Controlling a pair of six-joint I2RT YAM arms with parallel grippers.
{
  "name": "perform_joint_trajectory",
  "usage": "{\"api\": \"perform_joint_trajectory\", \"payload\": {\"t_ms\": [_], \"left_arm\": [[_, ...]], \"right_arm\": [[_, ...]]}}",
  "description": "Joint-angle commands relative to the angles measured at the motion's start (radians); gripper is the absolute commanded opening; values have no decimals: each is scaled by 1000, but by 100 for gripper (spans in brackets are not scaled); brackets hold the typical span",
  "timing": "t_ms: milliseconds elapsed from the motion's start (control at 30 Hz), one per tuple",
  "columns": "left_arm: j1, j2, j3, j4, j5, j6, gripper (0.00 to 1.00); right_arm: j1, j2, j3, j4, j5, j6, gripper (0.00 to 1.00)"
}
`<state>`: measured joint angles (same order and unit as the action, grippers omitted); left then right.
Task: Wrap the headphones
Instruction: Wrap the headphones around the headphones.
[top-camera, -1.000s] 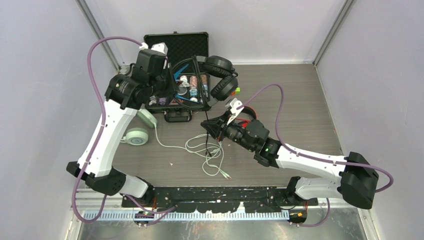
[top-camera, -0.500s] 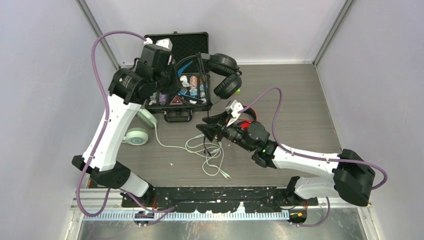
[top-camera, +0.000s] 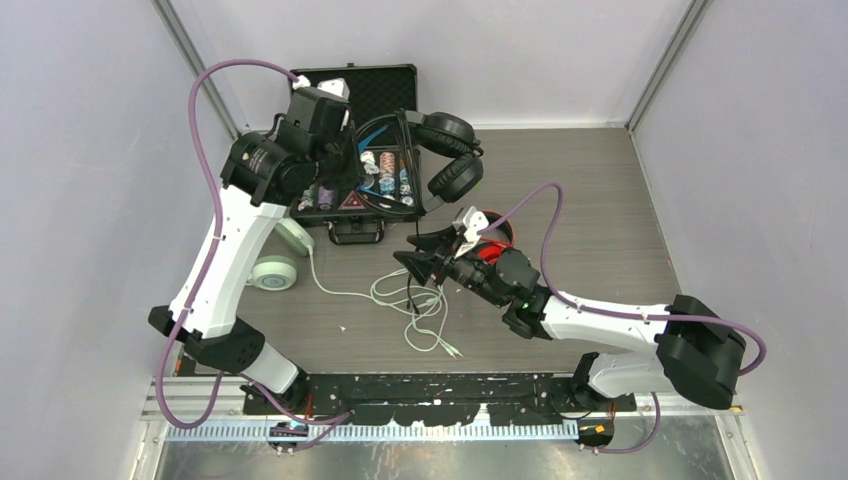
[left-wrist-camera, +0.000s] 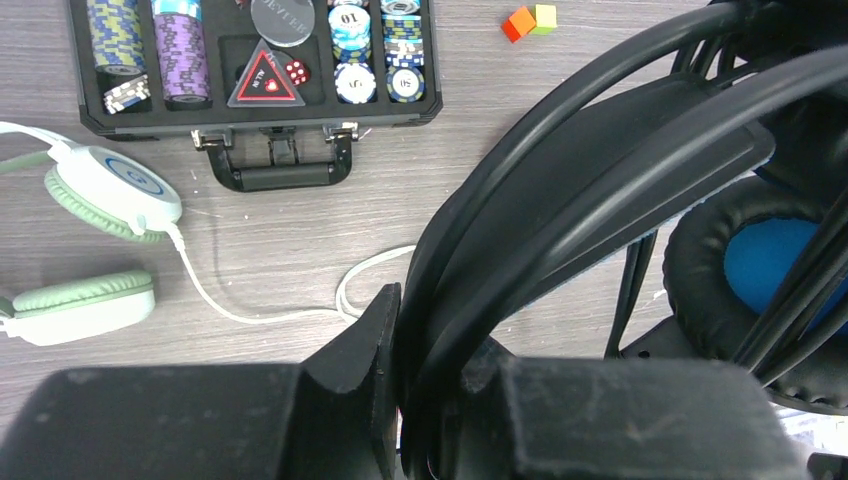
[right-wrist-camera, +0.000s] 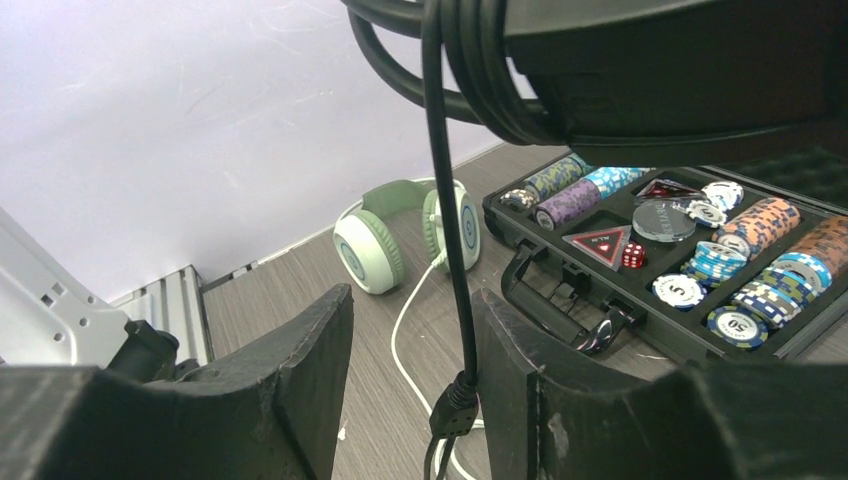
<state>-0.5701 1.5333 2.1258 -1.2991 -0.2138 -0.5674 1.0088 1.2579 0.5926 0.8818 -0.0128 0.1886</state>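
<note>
cabling first: a loose white cable lies coiled on the table, nearest the arm bases. right gripper stands spread, with a black cable hanging between its fingers, apparently not touching them. red headphones lie just behind that wrist, mostly hidden. mint-green headphones lie on the table at left, beside the chip case. left gripper is pinched on the headband of the black headphones, held up over the open case.
</note>
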Motion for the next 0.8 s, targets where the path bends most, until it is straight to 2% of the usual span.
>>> {"api": "perform_joint_trajectory", "payload": {"t_ms": [0,367,767], "left_arm": [[-6,-32,78,169,36,-83,0],[-7,-55,12,186,25,-63,0],[-8,-28,95,166,65,-79,0]], "right_arm": [[3,-10,-7,-128,62,-3,52],[2,-87,49,-218,100,-32,51],[4,62,-44,-42,62,-43,50]]}}
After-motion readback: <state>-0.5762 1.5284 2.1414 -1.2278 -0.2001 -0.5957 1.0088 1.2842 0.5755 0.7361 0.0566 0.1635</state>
